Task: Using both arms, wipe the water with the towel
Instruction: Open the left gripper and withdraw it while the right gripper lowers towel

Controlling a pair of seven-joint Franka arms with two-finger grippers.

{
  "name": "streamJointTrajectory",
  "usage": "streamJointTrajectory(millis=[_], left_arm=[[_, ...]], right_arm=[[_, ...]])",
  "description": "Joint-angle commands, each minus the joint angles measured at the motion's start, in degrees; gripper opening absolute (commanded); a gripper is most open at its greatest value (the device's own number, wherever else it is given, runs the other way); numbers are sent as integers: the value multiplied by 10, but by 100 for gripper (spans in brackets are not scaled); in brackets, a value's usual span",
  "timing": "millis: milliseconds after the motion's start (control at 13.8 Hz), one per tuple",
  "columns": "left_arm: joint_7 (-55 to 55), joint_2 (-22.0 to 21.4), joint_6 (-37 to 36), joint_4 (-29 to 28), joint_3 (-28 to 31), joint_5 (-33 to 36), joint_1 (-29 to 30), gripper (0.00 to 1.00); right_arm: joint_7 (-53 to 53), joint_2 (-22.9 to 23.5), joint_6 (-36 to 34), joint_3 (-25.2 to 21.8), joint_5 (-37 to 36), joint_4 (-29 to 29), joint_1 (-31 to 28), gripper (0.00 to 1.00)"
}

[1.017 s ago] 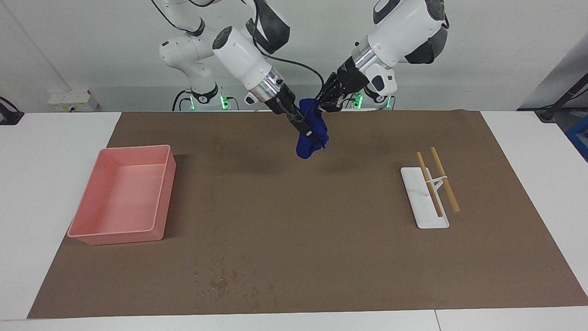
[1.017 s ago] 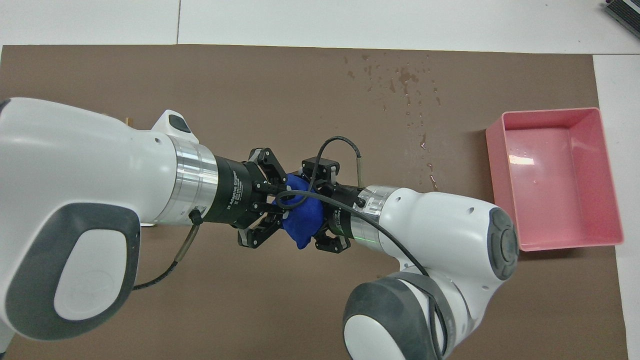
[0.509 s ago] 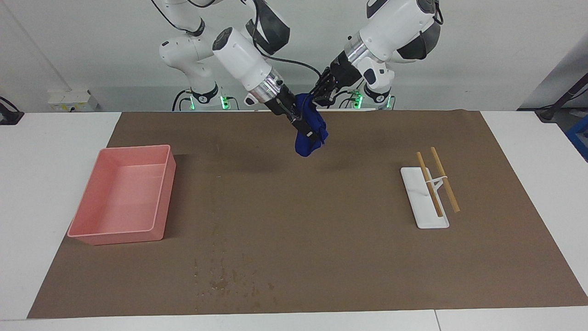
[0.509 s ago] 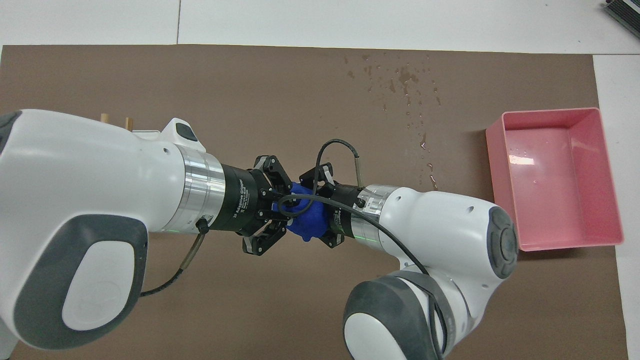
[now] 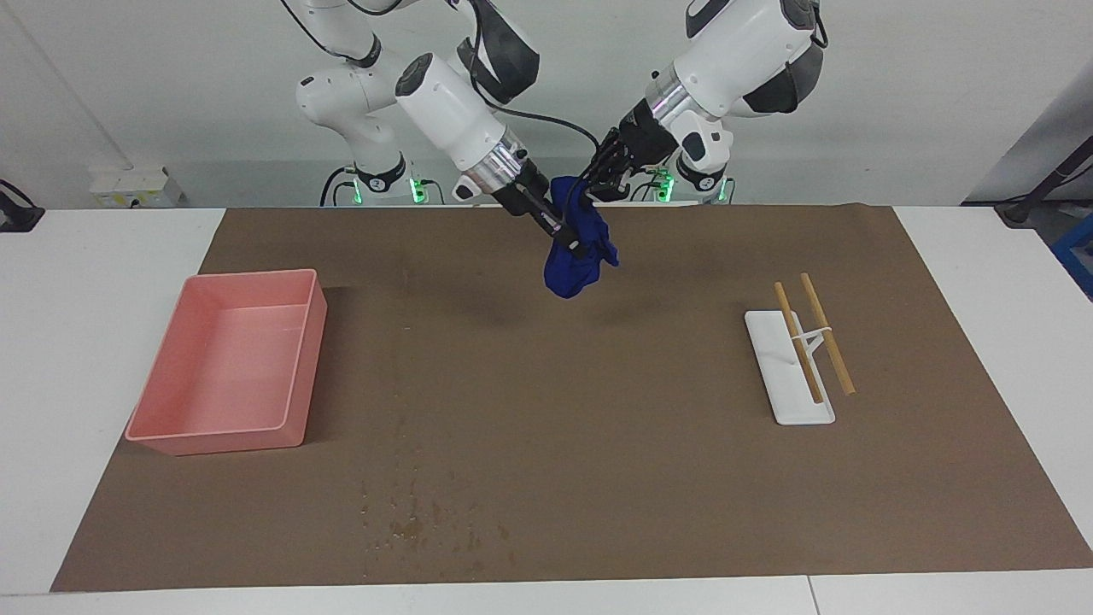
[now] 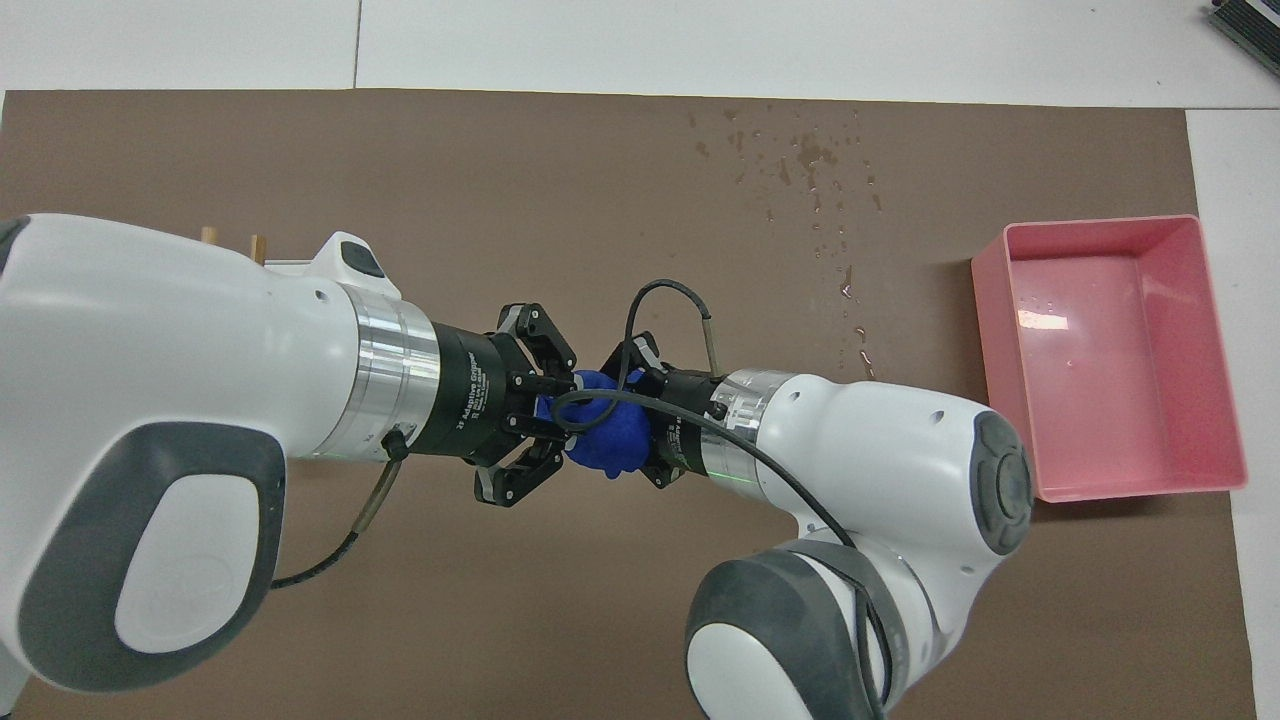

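The navy-blue towel [image 5: 574,256] hangs bunched in the air over the mat, in front of the arm bases; it also shows in the overhead view [image 6: 612,440]. My right gripper [image 5: 565,239] is shut on it and holds it up. My left gripper [image 5: 598,184] is at the towel's upper end, with its fingers nearly shut on the cloth [image 6: 552,412] and just starting to open. The water [image 5: 418,521] is a scatter of drops on the brown mat at the edge farthest from the robots, also seen in the overhead view [image 6: 810,170].
A pink tray [image 5: 213,440] stands at the right arm's end of the mat [image 6: 1100,222]. A white rack with two wooden sticks [image 5: 790,376] stands at the left arm's end; the overhead view shows only its stick tips [image 6: 210,237].
The left gripper has started to open at the towel's upper end. The right gripper has closed on the towel, and the towel's lower edge has spread slightly.
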Motion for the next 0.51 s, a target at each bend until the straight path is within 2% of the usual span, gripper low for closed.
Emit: streamJointTrajectory(millis=[0,145,291,436], left_arm=[[1,-15,18,-10,2,43,1,100],[31,-12,45,-10,1,91,0,100],[117,-9,64,-10,5,143,2,100],[247,-9,64,-11,9,148,38,100]], right_arm=[[-46,1,-16,1,15,2,-1,0],[-117,-4,-79,-3,11,-1,-17,0],[-188,-11,-162,-4,0,-1,-48,0],[-271,-18,-232,-4,-73,-3,-65,0]])
